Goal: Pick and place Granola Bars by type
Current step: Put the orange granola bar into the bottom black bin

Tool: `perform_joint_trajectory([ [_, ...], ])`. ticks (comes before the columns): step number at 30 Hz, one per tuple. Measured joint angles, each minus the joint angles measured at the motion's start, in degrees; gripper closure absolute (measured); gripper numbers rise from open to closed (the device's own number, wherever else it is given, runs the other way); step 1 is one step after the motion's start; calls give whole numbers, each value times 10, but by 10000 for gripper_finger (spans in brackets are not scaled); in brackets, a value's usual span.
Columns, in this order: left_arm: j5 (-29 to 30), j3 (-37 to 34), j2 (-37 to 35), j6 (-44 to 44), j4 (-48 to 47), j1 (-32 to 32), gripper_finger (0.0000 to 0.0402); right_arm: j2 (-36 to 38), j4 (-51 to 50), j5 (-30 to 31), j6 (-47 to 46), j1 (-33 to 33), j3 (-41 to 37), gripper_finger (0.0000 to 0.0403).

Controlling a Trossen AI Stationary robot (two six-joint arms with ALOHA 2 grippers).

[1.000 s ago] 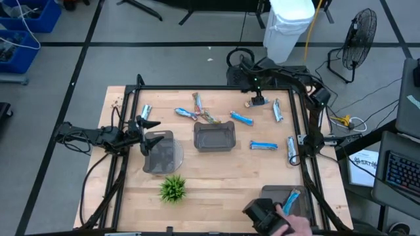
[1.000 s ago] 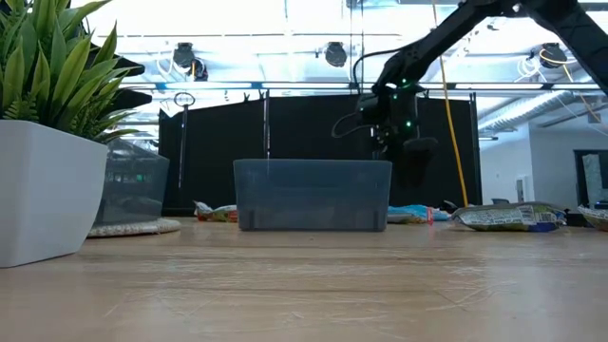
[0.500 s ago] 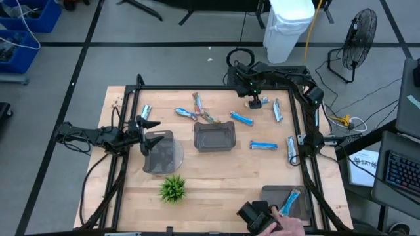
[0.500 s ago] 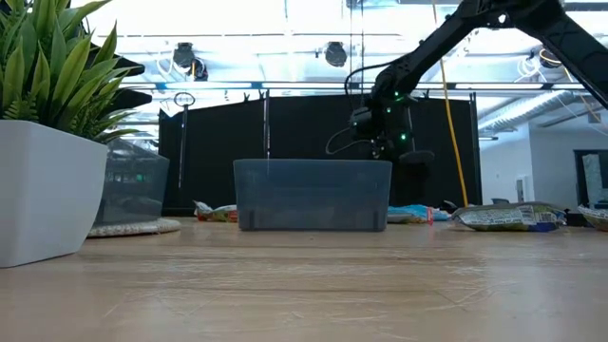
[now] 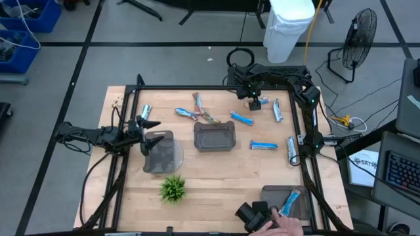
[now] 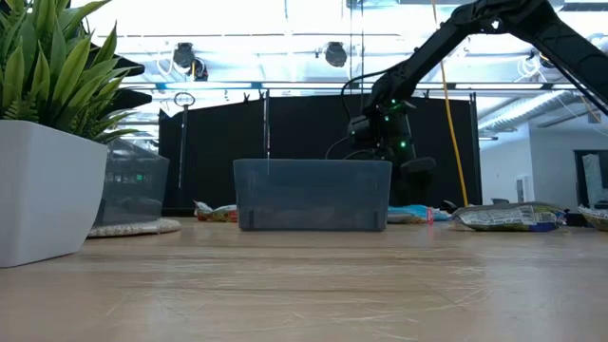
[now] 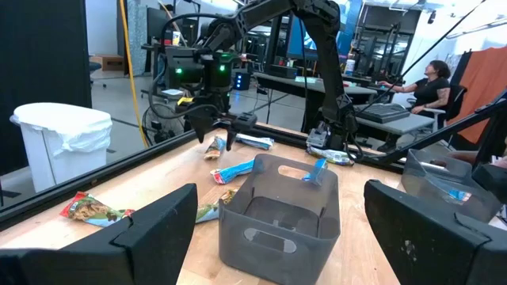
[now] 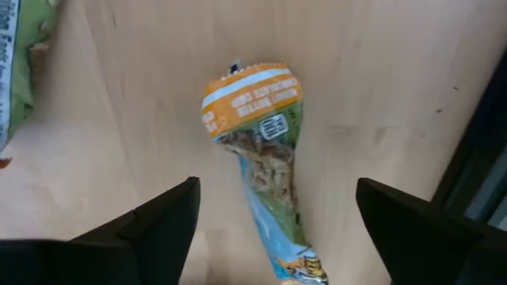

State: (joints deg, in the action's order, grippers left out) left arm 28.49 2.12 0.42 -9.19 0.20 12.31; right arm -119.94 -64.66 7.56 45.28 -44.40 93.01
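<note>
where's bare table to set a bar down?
Free: the table's front strip between plant and corner tray. Crowded: the far side, bars around the middle tray, right claw low over one.

The high view looks straight down on the whole table (image 5: 216,177), the low view looks level across it past the centre tray (image 6: 313,195), which the left wrist view also sees, facing across the table, and the right wrist view looks closely down on the tabletop.
</note>
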Motion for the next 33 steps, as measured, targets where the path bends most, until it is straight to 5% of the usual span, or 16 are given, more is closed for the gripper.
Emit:
perform_joint_trajectory([
  [10, 0, 0, 0, 0, 0, 0, 41, 0, 1, 1, 9, 2, 0, 188],
  [23, 0, 0, 0, 0, 0, 0, 41, 0, 2, 1, 22, 2, 0, 390],
  [33, 0, 0, 0, 0, 0, 0, 41, 0, 5, 47, 19, 3, 0, 402],
])
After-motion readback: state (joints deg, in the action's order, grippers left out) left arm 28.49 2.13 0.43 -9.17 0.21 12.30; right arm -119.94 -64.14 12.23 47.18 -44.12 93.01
